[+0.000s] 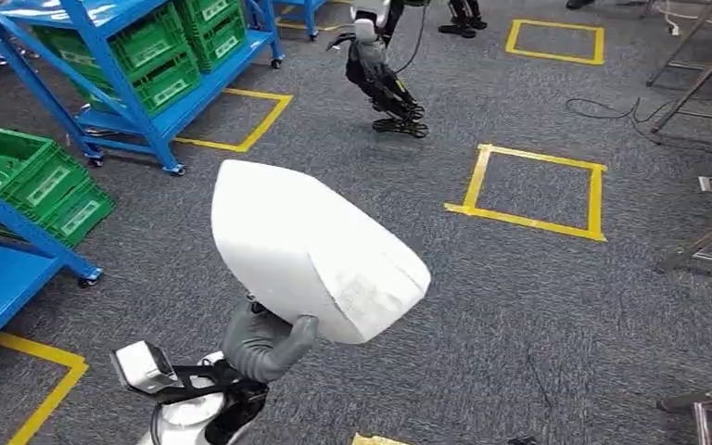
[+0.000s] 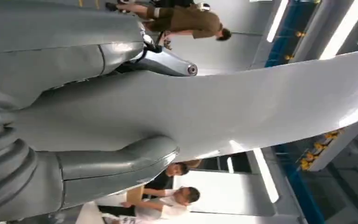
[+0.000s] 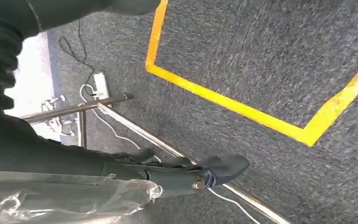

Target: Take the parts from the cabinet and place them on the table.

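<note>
My left hand (image 1: 264, 338) grips a large white curved part (image 1: 315, 246) from below and holds it up over the grey carpet, in the middle of the head view. In the left wrist view the thick grey thumb (image 2: 116, 163) presses against the part's pale underside (image 2: 242, 107). My right hand (image 3: 182, 170) hangs over the floor, its dark fingers lying along a clear plastic bag (image 3: 65, 200) that it appears to hold. I cannot make out what is in the bag.
Blue racks with green crates (image 1: 162, 56) stand at the far left, with more crates (image 1: 28, 176) nearer. Yellow tape squares (image 1: 533, 190) mark the carpet. Another robot's legs (image 1: 385, 88) stand ahead. Metal frame legs (image 1: 705, 241) and cables lie to the right. People (image 2: 168, 196) stand nearby.
</note>
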Action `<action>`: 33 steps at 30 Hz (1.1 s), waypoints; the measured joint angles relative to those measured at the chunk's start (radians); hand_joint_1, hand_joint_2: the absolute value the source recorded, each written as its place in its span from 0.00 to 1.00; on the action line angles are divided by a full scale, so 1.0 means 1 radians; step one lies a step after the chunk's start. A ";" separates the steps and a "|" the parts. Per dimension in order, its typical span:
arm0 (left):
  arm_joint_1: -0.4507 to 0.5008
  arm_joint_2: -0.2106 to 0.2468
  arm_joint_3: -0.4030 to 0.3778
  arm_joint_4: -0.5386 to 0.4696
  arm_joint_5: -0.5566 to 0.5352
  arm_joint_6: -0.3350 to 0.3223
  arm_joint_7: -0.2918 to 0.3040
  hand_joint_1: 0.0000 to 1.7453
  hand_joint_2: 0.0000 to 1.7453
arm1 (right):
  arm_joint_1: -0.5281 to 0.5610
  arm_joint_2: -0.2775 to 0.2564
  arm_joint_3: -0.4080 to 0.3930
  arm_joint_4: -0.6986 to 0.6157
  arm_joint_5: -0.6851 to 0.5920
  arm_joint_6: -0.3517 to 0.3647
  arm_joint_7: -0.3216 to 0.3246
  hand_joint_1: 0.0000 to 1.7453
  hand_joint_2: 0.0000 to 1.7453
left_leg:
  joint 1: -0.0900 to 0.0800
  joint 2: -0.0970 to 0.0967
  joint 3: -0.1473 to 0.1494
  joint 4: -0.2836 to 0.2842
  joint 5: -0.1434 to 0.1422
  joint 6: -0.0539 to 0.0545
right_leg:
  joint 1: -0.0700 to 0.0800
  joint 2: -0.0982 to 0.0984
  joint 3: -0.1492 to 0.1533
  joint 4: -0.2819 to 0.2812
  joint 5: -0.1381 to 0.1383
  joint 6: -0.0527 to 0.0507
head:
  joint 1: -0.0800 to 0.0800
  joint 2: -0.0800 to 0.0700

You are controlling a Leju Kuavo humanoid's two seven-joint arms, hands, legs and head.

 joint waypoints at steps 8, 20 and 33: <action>0.000 0.000 0.000 0.000 -0.002 0.013 0.000 1.00 1.00 | 0.004 -0.002 0.027 0.000 0.070 0.043 0.021 0.00 1.00 | 0.001 -0.004 0.049 0.001 -0.040 -0.005 | -0.008 -0.005 -0.090 0.021 0.099 0.010 | -0.001 0.000; 0.007 0.004 0.013 -0.001 0.016 0.081 0.023 1.00 1.00 | 0.006 0.000 0.016 0.000 -0.029 -0.013 -0.057 0.00 1.00 | -0.001 -0.004 -0.109 0.306 -0.174 -0.046 | -0.005 -0.001 -0.067 -0.029 0.102 -0.045 | -0.008 0.000; 0.009 0.011 -0.010 0.009 -0.037 0.185 0.076 1.00 1.00 | 0.005 -0.001 -0.022 -0.002 -0.057 -0.155 -0.039 0.00 1.00 | 0.002 0.015 0.043 -0.008 -0.037 0.002 | -0.004 -0.002 -0.172 0.200 -0.027 0.007 | 0.004 0.000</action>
